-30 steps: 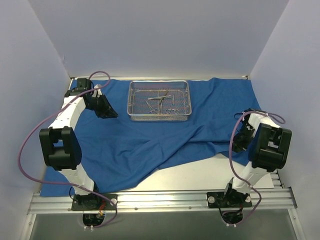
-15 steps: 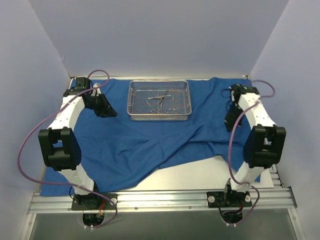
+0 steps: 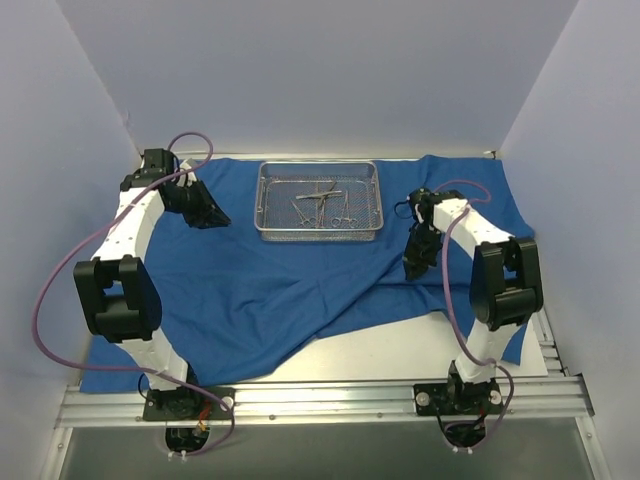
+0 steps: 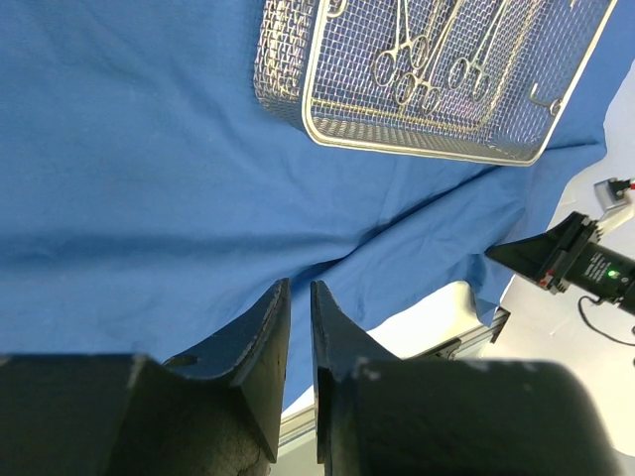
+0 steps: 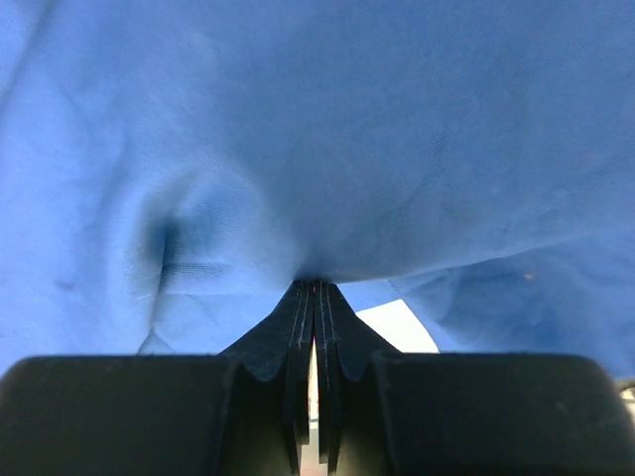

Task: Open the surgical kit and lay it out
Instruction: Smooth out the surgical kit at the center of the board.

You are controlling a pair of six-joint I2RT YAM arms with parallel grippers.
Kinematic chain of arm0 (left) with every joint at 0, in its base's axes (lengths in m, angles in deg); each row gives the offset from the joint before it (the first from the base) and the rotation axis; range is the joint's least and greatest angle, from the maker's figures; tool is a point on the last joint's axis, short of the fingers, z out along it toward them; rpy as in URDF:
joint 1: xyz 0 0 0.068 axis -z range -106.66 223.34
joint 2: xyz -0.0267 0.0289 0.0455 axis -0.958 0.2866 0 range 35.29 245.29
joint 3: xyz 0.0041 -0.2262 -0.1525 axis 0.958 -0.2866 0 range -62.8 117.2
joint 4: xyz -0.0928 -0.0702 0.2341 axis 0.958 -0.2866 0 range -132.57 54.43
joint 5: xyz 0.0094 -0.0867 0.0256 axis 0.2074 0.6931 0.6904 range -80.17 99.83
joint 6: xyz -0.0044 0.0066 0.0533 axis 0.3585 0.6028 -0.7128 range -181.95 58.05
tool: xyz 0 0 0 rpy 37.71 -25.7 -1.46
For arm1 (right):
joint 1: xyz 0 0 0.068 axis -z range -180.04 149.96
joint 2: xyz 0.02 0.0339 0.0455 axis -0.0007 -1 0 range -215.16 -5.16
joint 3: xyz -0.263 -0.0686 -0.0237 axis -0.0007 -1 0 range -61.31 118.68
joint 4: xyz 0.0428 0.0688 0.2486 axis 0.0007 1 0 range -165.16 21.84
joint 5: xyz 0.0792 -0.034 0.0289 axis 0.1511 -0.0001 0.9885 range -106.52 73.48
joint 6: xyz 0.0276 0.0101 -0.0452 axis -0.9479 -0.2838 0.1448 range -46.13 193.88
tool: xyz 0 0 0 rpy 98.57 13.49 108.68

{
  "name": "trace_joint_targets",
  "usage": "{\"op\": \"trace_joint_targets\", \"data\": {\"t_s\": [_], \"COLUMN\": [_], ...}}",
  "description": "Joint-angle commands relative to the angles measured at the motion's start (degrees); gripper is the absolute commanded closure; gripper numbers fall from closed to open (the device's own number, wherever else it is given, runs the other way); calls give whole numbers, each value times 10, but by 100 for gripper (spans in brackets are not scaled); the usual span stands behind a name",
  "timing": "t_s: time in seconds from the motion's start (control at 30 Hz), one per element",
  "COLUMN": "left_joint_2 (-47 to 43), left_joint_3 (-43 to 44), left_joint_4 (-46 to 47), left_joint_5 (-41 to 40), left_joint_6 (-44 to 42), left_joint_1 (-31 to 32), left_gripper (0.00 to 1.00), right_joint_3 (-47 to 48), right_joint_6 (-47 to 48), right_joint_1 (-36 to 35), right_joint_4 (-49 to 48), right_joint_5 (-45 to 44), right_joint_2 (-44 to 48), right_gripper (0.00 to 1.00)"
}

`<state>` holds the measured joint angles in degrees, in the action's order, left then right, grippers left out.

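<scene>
Your large royal-blue cloth wrap (image 3: 270,290) lies spread over the white tabletop (image 3: 400,350), soft and matte, rumpled into long diagonal folds that run from the near left corner toward the far right. A shallow rectangular silver wire-mesh tray (image 3: 318,234) sits on the cloth at the far middle, its fine grid walls upright and its rim a smooth bright wire. Inside it lie several thin steel scissor-like instruments (image 3: 320,205) with small ring handles, crossing one another loosely (how many there are you cannot tell from these views). Your left gripper (image 4: 298,288) hangs over the far left part of the cloth, to the left of the tray. Its two black wedge-shaped fingers (image 4: 260,327) stand a narrow slit apart, with nothing between them. Your right gripper (image 5: 316,286) is down on the cloth near the tray's right front corner, its dark tapered fingers pressed together. The fabric puckers into a small dimple right at their tips, so it is clamped on a pinch of the blue wrap. A patch of bare white table shows just under that fold. A thin purple cable (image 3: 60,270) loops around the white and black left arm.
</scene>
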<state>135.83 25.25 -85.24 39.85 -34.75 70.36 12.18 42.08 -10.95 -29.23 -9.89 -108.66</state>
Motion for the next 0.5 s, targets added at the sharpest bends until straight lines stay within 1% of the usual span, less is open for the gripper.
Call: {"op": "trace_joint_targets", "data": {"t_s": [0.0,0.17,0.33,0.37,0.47], "left_joint_2": [4,2,-5,-6,-12], "left_joint_3": [20,25,8,1,-16], "left_joint_4": [-4,-12,-4,-4,1], "left_joint_5": [2,-2,-2,-1,7], "left_joint_6": [-11,-14,-12,-11,-5], "left_joint_1": [-8,-8,-8,-9,-9], "left_gripper": [77,78,77,77,77], "right_joint_3": [-37,-64,-101,-112,-138], "right_joint_6": [-32,-50,-73,-75,-99], "right_joint_1": [-13,-58,-89,-91,-101], "right_joint_4": [-15,-55,-126,-154,-173], "right_joint_5": [17,18,-18,-21,-52], "right_joint_2": [37,31,19,17,19], "right_gripper": [100,100,100,100,100]}}
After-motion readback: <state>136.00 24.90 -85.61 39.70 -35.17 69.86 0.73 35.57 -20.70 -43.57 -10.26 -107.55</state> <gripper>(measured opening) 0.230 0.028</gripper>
